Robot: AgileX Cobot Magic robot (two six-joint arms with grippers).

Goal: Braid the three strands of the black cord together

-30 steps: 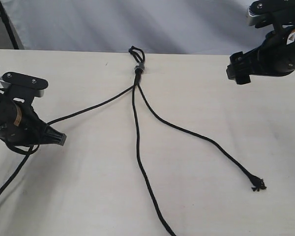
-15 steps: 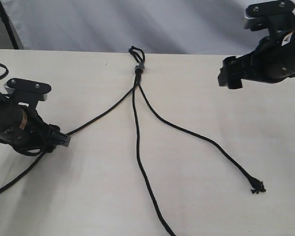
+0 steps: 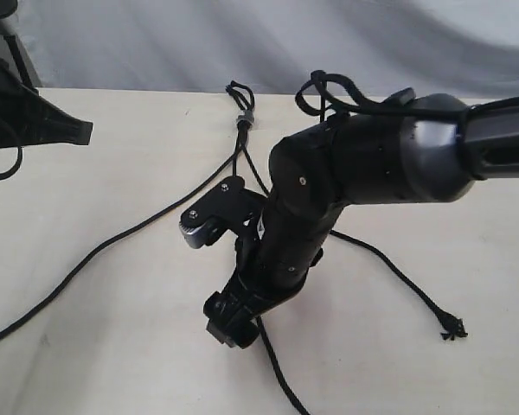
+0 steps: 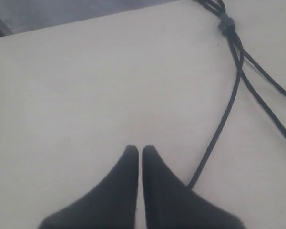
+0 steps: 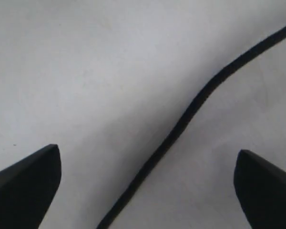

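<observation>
Counter point(image 3: 112, 346): pale, matte surface that carries the whole cord; a grey backdrop stands behind it.
Right arm point(image 3: 363, 164): reaches across the middle of the exterior view and angles down over the cord, hiding parts of two strands.
Left arm point(image 3: 17, 112): at the far left edge of the exterior view, well apart from the cord's band.
Right end effector point(image 3: 231, 327): low over the counter at the middle strand. In the right wrist view point(image 5: 147, 157) its fingers are spread wide, with one strand running on the counter between them and touching neither.
Left end effector point(image 4: 136, 150): fingers drawn together with only a thin slit left, nothing between them, and the cord lying on the counter well below it.
Black cord point(image 3: 240, 147): lies flat on the counter, joined end at the far edge, fanning out toward the near edge.
Left strand point(image 3: 112, 242): sweeps from the band to the lower left edge of the exterior view.
Middle strand point(image 3: 281, 380): runs under the right arm and reappears below the end effector.
Right strand point(image 3: 389, 264): comes out from behind the arm and curves to the right.
Frayed tip point(image 3: 452, 327): ends the right strand, lying free on the counter.
Grey band point(image 3: 245, 119): binds the three strands.
Loop point(image 3: 238, 91): just beyond the band, at the counter's far edge.
</observation>
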